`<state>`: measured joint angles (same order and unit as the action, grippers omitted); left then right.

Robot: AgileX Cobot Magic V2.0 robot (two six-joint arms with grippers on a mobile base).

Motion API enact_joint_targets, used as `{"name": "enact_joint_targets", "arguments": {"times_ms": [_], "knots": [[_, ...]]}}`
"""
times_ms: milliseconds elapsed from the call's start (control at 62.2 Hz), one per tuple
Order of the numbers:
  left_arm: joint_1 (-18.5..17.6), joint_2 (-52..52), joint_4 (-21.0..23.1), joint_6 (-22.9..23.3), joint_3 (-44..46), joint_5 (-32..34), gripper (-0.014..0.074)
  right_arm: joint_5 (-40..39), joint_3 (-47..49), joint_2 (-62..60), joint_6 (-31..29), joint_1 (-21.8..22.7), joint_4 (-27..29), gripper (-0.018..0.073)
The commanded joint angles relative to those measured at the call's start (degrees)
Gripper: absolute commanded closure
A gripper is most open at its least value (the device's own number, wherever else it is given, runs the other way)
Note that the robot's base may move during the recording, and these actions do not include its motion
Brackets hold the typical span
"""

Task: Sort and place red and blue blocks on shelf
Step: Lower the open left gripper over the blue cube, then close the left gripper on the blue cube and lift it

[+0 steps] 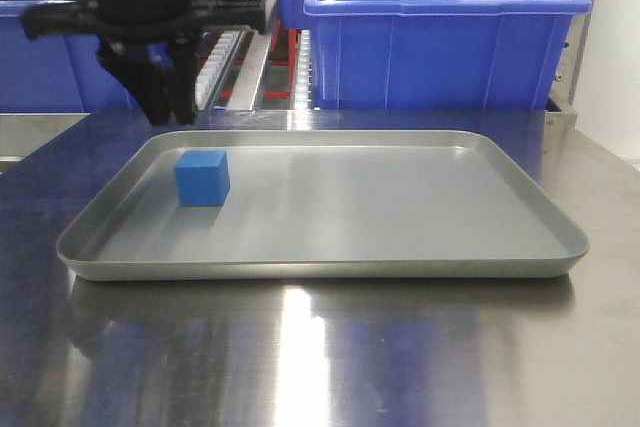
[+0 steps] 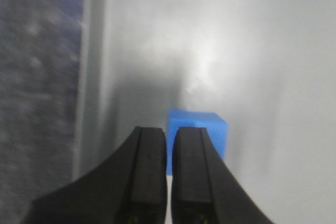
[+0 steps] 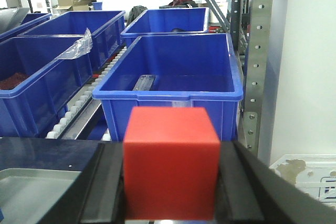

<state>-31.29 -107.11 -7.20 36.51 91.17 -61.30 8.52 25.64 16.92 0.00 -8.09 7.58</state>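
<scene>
- The shiny steel table [image 1: 320, 367] is closest to the camera, and it is the biggest thing here.
- Behind it stands a big blue bin [image 1: 440, 57]. It is not part of my job.
- The grey tray [image 1: 320, 269] lies flat on the table.
- My left gripper [image 1: 172, 112] hangs over the back left corner of the tray. Its tips point down and its two fingers are pressed together with nothing between them.
- My right gripper [image 3: 171, 192] is not in the front view. Its own camera shows it pinching the red block [image 3: 170, 150] by two sides, held up in the air and facing the blue bins.
- The blue block [image 1: 202, 178] sits in the left part of the tray, near my left fingertips but not touching them.
- I think the red block is already picked up and the blue one is next.
- For that, my left fingers must spread wide first. Then they must go down on both sides of the blue block and squeeze.
- I cannot tell where the shelf is.
</scene>
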Motion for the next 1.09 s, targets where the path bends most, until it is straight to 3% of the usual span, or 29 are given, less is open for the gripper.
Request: {"name": "enact_joint_targets", "arguments": {"times_ms": [0,80,161,257,354,853,1078], "knots": [[-0.4,2.5,2.2,0.6,1.8,1.6,0.0466,-5.4,1.4,0.4,-0.6,0.2,0.1,0.0511],[-0.4,2.5,2.6,0.5,1.8,2.0,0.0412,-5.4,1.4,0.4,-0.6,0.2,0.1,0.0511],[-0.4,2.5,3.3,-0.3,1.8,2.2,0.0277,-5.4,1.4,0.4,-0.6,0.2,0.1,0.0511],[-0.2,2.5,3.9,-1.3,1.8,2.8,0.0050,-5.4,1.4,0.4,-0.6,0.2,0.1,0.0511],[-0.1,2.5,4.1,-1.3,1.8,4.1,-0.0057,-5.4,1.4,0.4,-0.6,0.2,0.1,0.0511],[-0.1,-0.8,4.1,-2.5,1.8,1.4,0.0095,-5.4,1.4,0.4,-0.6,0.2,0.1,0.0511],[-0.1,-1.1,3.9,-2.5,1.8,2.1,0.0117,-5.4,1.4,0.4,-0.6,0.2,0.1,0.0511]]}}
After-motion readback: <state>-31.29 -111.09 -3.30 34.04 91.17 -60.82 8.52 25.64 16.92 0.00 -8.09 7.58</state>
